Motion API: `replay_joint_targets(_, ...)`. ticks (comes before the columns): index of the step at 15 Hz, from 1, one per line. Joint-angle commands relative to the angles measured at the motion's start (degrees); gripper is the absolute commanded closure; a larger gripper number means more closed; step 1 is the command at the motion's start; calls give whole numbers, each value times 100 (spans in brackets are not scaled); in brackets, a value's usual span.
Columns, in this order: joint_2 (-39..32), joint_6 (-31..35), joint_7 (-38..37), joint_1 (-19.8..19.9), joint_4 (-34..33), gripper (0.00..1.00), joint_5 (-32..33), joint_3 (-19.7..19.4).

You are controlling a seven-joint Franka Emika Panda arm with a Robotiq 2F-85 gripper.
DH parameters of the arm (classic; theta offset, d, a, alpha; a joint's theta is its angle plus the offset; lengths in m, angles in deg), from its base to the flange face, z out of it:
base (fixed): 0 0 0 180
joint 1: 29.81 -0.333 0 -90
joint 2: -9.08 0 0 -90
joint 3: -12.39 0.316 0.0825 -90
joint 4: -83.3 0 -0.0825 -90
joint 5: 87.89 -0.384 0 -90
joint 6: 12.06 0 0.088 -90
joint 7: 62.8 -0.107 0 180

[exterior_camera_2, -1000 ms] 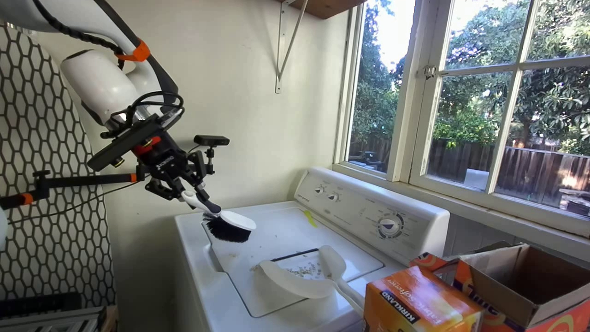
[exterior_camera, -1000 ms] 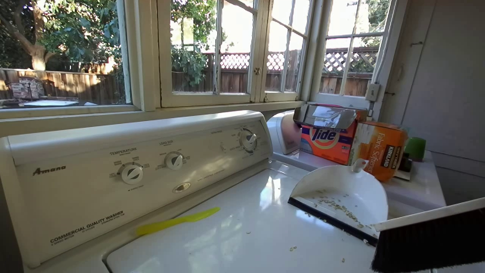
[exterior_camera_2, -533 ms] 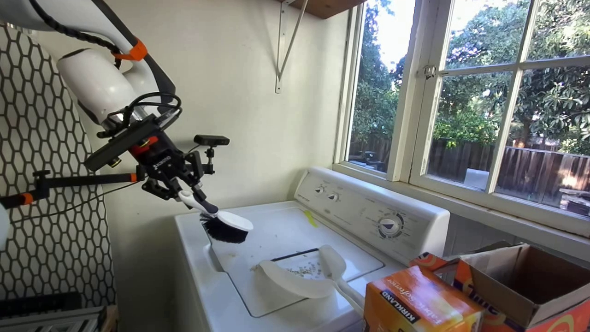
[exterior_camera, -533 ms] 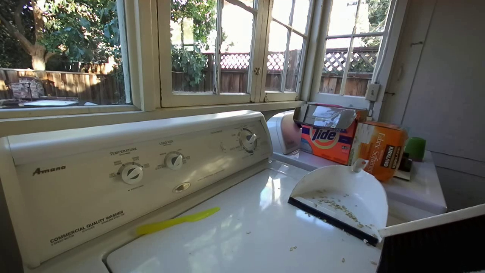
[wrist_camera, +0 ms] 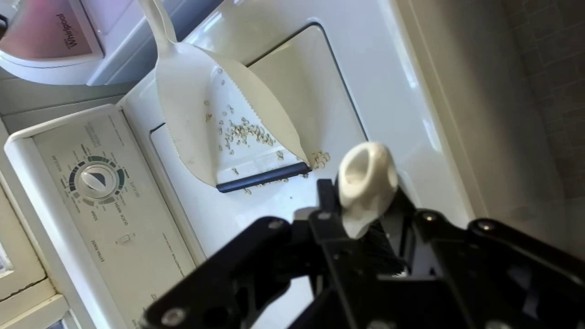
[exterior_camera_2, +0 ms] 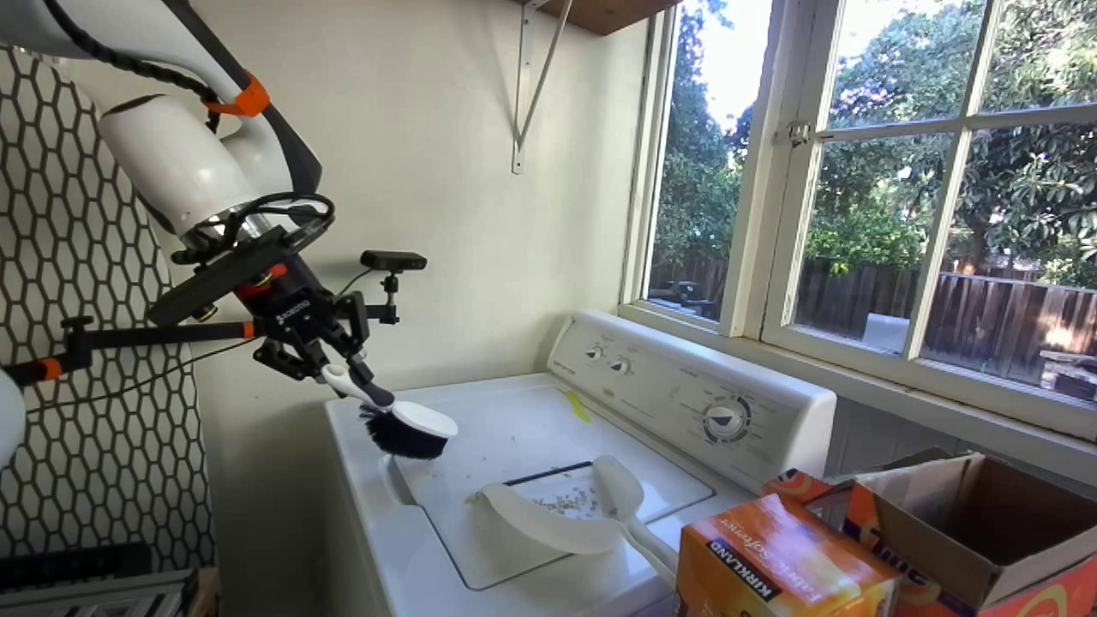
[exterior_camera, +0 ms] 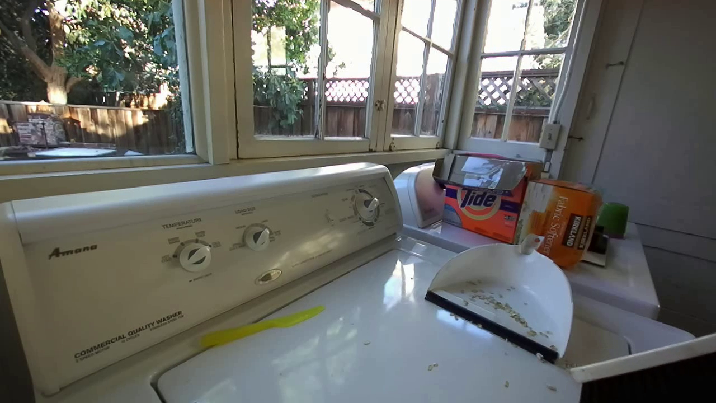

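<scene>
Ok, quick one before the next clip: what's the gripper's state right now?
Gripper: closed, holding the hand brush by its handle.

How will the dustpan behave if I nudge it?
The dustpan looks thin-walled, so it's probably light yet fairly stiff. The glossy washer lid beneath may let it slide easily. Loose flakes inside could spill past its open front if jolted.

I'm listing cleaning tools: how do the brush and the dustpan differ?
The brush is held by the gripper; the dustpan rests on the washer. The brush has dark bristles; the dustpan has a dark lip. The brush is narrower; the dustpan is a broad scoop with flakes inside. Both are partly white.
</scene>
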Motion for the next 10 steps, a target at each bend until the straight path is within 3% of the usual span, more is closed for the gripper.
replay_joint_targets(1, 191, -141, 317, -152, 147, 93, -386, -125)
replay_joint_targets(5, 139, -45, 295, -187, 183, 93, -482, -198)
replay_joint_targets(10, 14, -150, 85, 69, 120, 93, -56, -326)
